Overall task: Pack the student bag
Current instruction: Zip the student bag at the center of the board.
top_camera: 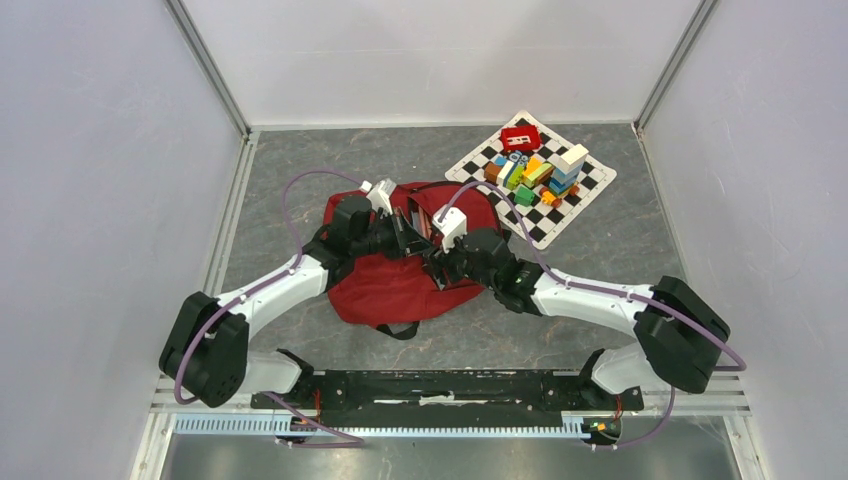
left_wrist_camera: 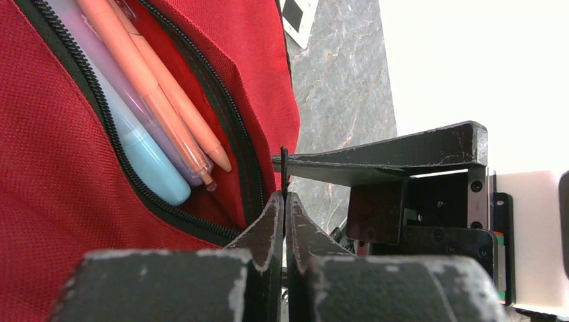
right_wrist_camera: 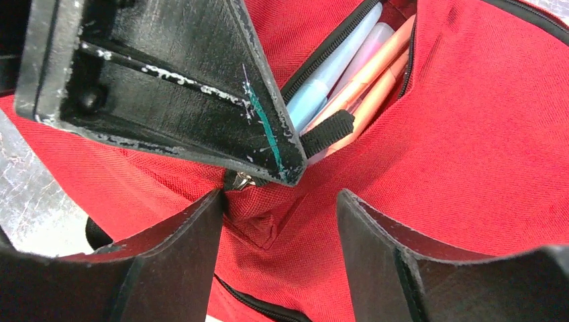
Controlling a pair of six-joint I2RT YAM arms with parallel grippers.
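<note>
The student bag lies flat in the middle of the table, dark red with black zippers. Its front pocket gapes open, and inside it are orange pens, a light-blue marker and a lilac one. My left gripper is shut on the thin black zipper pull at the pocket's end. My right gripper hovers open just over the red fabric below the zipper slider, with a fold of the fabric between its fingers. Both grippers meet over the bag's top.
A checkered mat at the back right carries several coloured toy blocks and a small red block. A black strap loop sticks out at the bag's near edge. White walls close in the grey table on three sides.
</note>
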